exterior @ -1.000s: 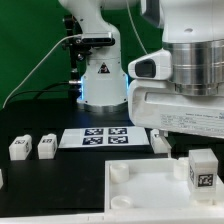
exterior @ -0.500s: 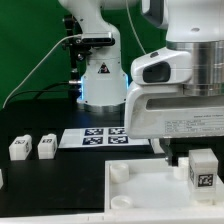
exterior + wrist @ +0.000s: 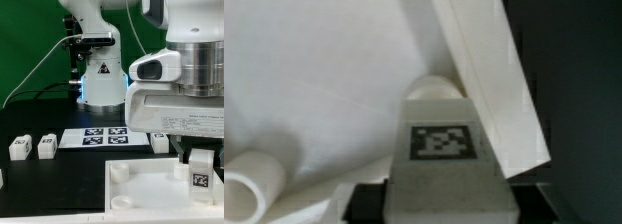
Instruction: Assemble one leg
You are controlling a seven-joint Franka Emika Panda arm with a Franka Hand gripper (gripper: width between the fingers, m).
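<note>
**Leg**: clamped between the fingers of the tool, tag facing out, over the white tray piece.
**Corner socket**: near the tool, unfilled.
**Status:** leg picked up. Seating it in a socket looks still to do.
**Spare leg**: on the counter, well apart from the tool.

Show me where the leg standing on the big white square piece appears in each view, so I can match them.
Exterior view: the leg stands at the exterior view's lower right, on the white square piece.
Wrist view: the leg fills the middle, tag facing the camera.
Shared landmark: the white square piece beneath it; a round corner socket shows in both.
</note>
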